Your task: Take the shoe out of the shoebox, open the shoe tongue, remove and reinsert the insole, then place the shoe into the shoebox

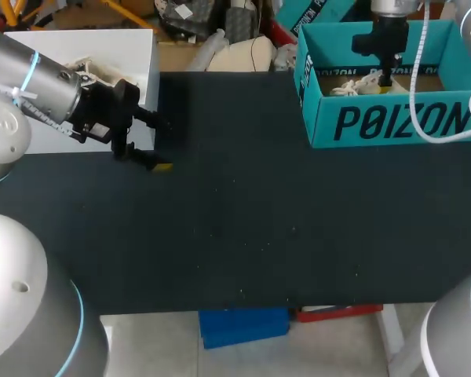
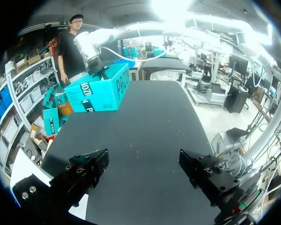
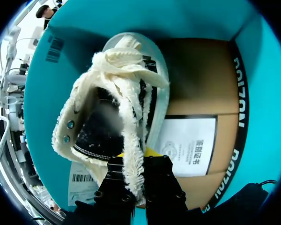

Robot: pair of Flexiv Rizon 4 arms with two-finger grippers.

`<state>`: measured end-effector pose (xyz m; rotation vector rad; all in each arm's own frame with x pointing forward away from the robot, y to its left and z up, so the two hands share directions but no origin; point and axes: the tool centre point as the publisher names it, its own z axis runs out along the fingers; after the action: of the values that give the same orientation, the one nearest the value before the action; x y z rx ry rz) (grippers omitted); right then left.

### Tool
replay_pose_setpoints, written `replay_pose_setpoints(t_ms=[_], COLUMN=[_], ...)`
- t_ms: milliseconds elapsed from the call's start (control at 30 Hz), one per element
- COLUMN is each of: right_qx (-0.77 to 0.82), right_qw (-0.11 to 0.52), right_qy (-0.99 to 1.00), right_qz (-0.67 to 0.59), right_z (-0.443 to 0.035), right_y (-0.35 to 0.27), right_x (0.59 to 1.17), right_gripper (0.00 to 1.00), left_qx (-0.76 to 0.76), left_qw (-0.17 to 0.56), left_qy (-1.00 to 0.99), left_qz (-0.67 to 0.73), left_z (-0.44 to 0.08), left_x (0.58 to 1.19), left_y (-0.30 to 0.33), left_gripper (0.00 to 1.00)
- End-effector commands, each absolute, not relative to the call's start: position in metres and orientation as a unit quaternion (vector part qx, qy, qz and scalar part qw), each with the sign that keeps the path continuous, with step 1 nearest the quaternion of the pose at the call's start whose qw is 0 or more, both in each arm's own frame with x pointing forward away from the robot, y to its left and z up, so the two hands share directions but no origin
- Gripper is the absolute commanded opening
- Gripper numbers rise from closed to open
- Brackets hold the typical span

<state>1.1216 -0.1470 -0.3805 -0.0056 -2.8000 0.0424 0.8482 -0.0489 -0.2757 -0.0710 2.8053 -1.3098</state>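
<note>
Two grippers are in view; only one is engaged. The right gripper (image 3: 134, 164) stands inside the teal cardboard shoebox (image 3: 196, 23). Its fingers are drawn close together and clenched on a fleece strip at the opening of the cream fleece-trimmed shoe (image 3: 112, 108). Whether that strip is tongue or collar cannot be told.

Position of the shoe: it is inside the shoebox, directly under and ahead of the right gripper. Its long axis runs straight away from the fingers, with the pale rubber toe at the far end, close to the teal wall. The dark opening of the shoe lies just beside the gripped strip. A white printed sheet (image 3: 187, 143) lies on the shoebox floor beside the shoe.

Judgement: the step in hand is placement, and the shoe is to be released inside the shoebox.

In the head view, the left gripper (image 1: 158, 143) is well apart from the shoebox, across the black tabletop (image 1: 235, 220), beside a white box (image 1: 137, 47). Its fingers are spread wide and hold nothing. The right arm is therefore the nearer one.
</note>
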Motion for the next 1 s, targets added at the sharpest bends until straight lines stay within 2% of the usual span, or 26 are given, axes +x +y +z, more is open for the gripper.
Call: replay_pose_setpoints(t_ms=[33,100,133,300,467,733,1000], right_qx=[-0.005,-0.005,-0.007,-0.026,-0.063,-0.129,-0.167], right_qw=[0.204,0.203,0.202,0.191,0.151,0.022,-0.071], right_qy=[-0.979,-0.979,-0.979,-0.981,-0.986,-0.989,-0.979], right_qz=[0.017,0.017,0.017,0.026,0.04,0.07,0.09], right_z=[-0.385,-0.385,-0.384,-0.37,-0.339,-0.262,-0.194], right_y=[-0.146,-0.146,-0.146,-0.152,-0.16,-0.167,-0.152], right_x=[1.13,1.129,1.128,1.126,1.123,1.12,1.108], right_gripper=[0.06,0.47,1.0,1.0,1.0,1.0,1.0], left_qx=[-0.024,-0.024,-0.024,-0.024,-0.024,-0.024,-0.024], left_qw=[0.024,0.024,0.024,0.024,0.024,0.024,0.024], left_qy=[0.906,0.906,0.906,0.906,0.906,0.906,0.906], left_qz=[-0.421,-0.421,-0.421,-0.421,-0.421,-0.421,-0.421], left_z=[-0.276,-0.276,-0.276,-0.276,-0.276,-0.276,-0.276], left_x=[0.848,0.848,0.848,0.848,0.848,0.848,0.848], left_y=[-0.05,-0.05,-0.05,-0.05,-0.05,-0.05,-0.05], left_gripper=[1.0,1.0,1.0,1.0,1.0,1.0,1.0])
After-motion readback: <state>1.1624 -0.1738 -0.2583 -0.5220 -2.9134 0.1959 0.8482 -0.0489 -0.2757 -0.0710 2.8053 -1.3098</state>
